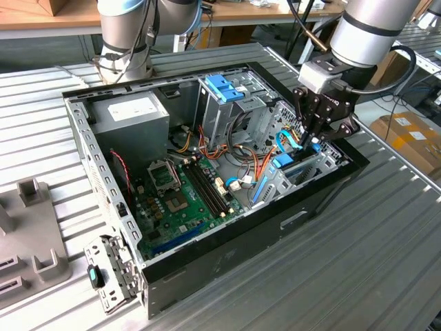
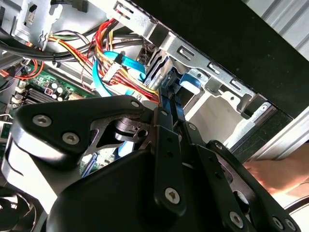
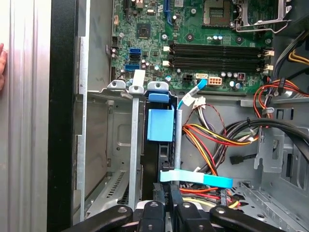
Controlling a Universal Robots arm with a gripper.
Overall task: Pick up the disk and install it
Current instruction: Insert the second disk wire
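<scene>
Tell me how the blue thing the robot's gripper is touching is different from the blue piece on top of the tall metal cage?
The disk, in its light-blue carrier, stands on edge low in the drive bay at the case's front corner; the blue bracket lies flat on top of the tall metal cage. The gripper is shut against the disk's end, while the bracket sits apart from it. The carrier is paler than the bracket. Both are blue plastic.

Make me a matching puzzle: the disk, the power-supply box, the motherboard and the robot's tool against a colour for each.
Things:
1 disk
2 power-supply box
3 motherboard
4 tool

Colours:
A green
B black
C light-blue frame
D grey

Pairs: 1-C, 2-D, 3-A, 4-B
</scene>
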